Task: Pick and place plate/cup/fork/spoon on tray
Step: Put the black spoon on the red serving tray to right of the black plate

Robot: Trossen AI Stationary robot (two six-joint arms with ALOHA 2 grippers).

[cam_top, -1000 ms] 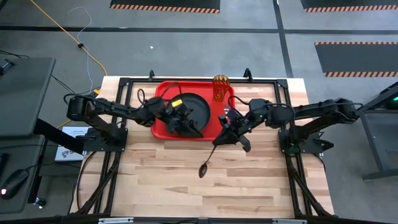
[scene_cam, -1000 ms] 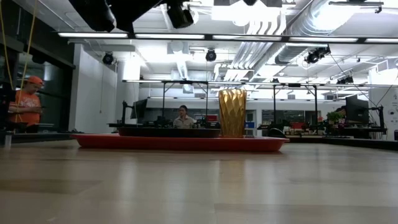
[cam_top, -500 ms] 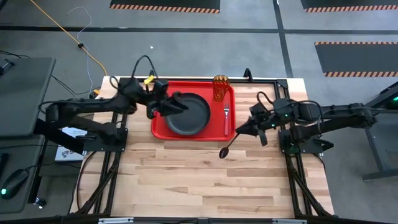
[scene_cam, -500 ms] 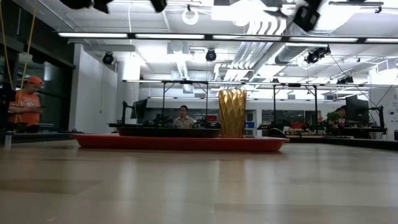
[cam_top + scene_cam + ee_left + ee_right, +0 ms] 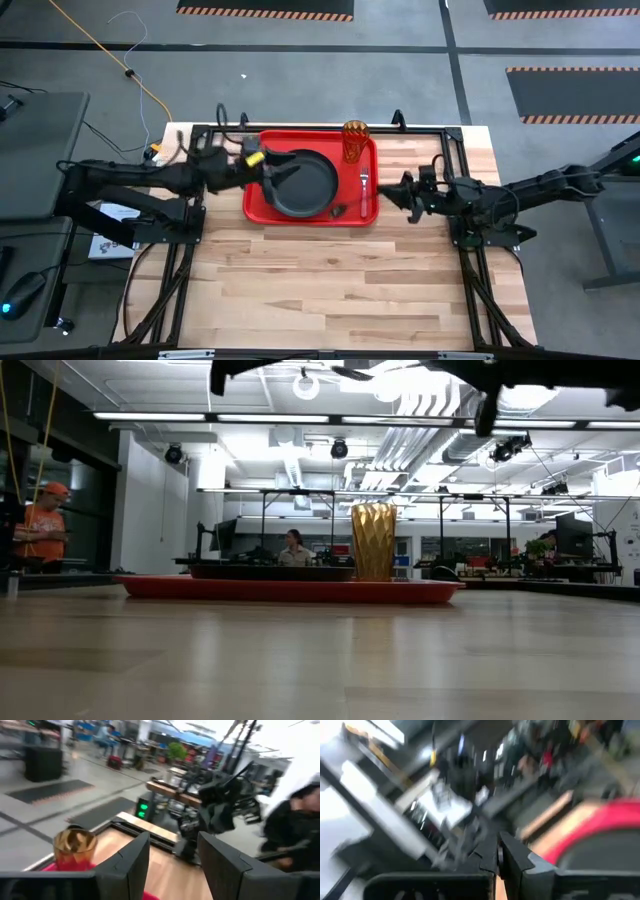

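Observation:
The red tray (image 5: 258, 205) lies at the table's far middle. The black plate (image 5: 300, 185) rests flat on it, and the amber cup (image 5: 354, 141) stands upright in its far right corner. The fork (image 5: 363, 186) lies along the tray's right side. The dark spoon (image 5: 339, 211) is held over the tray by the plate's near right rim. My left gripper (image 5: 277, 171) is open above the plate's left rim. My right gripper (image 5: 401, 192) is shut on the spoon's handle, just off the tray's right edge. The cup also shows in the left wrist view (image 5: 75, 847) and the low view (image 5: 373, 542).
Bare wooden table (image 5: 330, 290) spreads out on the near side of the tray. A black frame (image 5: 455, 150) runs along the table's edges. People (image 5: 42, 525) stand in the room beyond the table.
My right gripper has carried the spoon from the table's middle toward the far side. The spoon is now held over the tray beside the plate. My left gripper has moved toward the table's far side.

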